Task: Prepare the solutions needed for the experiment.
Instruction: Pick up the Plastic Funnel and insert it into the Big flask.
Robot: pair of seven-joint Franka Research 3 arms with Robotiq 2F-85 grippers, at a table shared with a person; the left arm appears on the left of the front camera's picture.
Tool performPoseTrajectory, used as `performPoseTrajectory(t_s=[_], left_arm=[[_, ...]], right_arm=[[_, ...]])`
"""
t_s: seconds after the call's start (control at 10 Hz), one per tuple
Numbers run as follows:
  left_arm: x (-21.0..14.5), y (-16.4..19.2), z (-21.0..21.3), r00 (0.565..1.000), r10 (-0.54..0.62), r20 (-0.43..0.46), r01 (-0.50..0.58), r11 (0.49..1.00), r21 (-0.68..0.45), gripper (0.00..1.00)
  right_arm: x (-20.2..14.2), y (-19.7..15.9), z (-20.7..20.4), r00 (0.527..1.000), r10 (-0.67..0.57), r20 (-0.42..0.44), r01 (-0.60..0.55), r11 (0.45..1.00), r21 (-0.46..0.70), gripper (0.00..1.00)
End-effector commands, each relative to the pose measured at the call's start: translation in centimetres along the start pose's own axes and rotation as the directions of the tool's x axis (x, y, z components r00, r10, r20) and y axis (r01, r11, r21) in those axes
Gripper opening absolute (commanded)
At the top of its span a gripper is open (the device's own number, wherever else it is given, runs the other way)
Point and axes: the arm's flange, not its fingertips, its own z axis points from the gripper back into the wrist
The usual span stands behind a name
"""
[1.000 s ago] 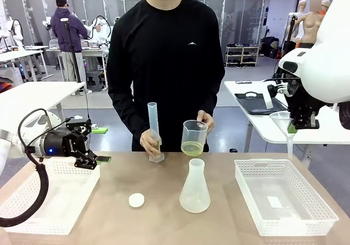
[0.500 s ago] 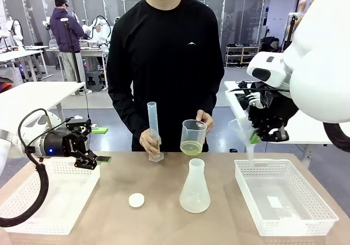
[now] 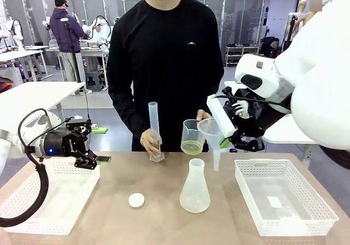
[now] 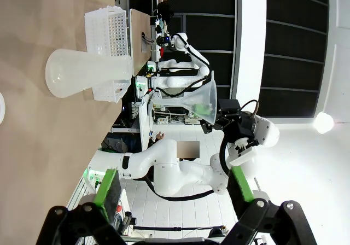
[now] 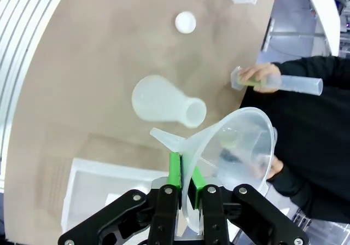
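The solutions show as pale yellow-green liquid (image 3: 191, 148) in the bottom of a clear beaker (image 3: 193, 135) that the person holds at the far edge. The person's other hand steadies a tilted graduated cylinder (image 3: 153, 126). An empty conical flask (image 3: 195, 187) stands mid-table. My right gripper (image 3: 223, 142) is shut on the rim of a clear funnel (image 3: 210, 129), whose spout hangs just right of and above the flask's mouth. In the right wrist view the funnel (image 5: 235, 141) is pinched in my right gripper (image 5: 185, 174) above the flask (image 5: 161, 100). My left gripper (image 3: 93, 160) hovers open over the left basket.
A white basket (image 3: 33, 204) sits at the table's left and another white basket (image 3: 284, 198) at its right. A small white cap (image 3: 136, 200) lies left of the flask. The person stands close against the far edge.
My right arm has swung left from beyond the right basket, carrying the funnel to a spot beside the flask's mouth. The left arm and the person's hands have stayed still.
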Motion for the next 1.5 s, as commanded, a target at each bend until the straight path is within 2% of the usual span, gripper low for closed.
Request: performPoseTrajectory(t_s=[0.0, 0.5, 0.6, 0.7, 0.9, 1.0, 1.1, 1.2, 1.4], left_arm=[[0.0, -0.2, 0.0, 1.000, 0.005, -0.005, -0.005, 1.000, -0.006, 1.00], [0.0, -0.2, 0.0, 1.000, 0.005, -0.005, -0.005, 1.000, -0.006, 1.00], [0.0, -0.2, 0.0, 1.000, 0.005, -0.005, -0.005, 1.000, -0.006, 1.00], [0.0, -0.2, 0.0, 1.000, 0.005, -0.005, -0.005, 1.000, -0.006, 1.00], [0.0, -0.2, 0.0, 1.000, 0.005, -0.005, -0.005, 1.000, -0.006, 1.00], [0.0, -0.2, 0.0, 1.000, 0.005, -0.005, -0.005, 1.000, -0.006, 1.00], [0.0, -0.2, 0.0, 1.000, 0.005, -0.005, -0.005, 1.000, -0.006, 1.00], [0.0, -0.2, 0.0, 1.000, 0.005, -0.005, -0.005, 1.000, -0.006, 1.00], [0.0, -0.2, 0.0, 1.000, 0.005, -0.005, -0.005, 1.000, -0.006, 1.00]], right_arm=[[0.4, -0.5, -2.0, 0.997, 0.033, 0.067, -0.030, 0.998, -0.046, 0.06], [2.0, -2.0, -3.8, 0.998, 0.050, 0.032, -0.046, 0.991, -0.127, 0.06], [2.2, -2.1, -3.5, 0.999, 0.029, -0.034, -0.033, 0.991, -0.130, 0.06], [1.9, -1.6, -3.3, 0.999, 0.035, 0.030, -0.032, 0.993, -0.109, 0.06], [1.9, -1.6, -3.3, 0.999, 0.035, 0.030, -0.032, 0.993, -0.109, 0.06], [1.8, -1.7, -3.4, 0.999, 0.040, 0.015, -0.038, 0.993, -0.114, 0.06], [1.5, -1.7, -4.2, 0.999, 0.045, -0.028, -0.049, 0.982, -0.183, 0.06], [1.3, -1.9, -4.9, 0.997, 0.050, -0.050, -0.059, 0.979, -0.197, 0.06], [0.8, -2.4, -6.2, 0.997, 0.061, -0.048, -0.069, 0.977, -0.202, 0.06]])
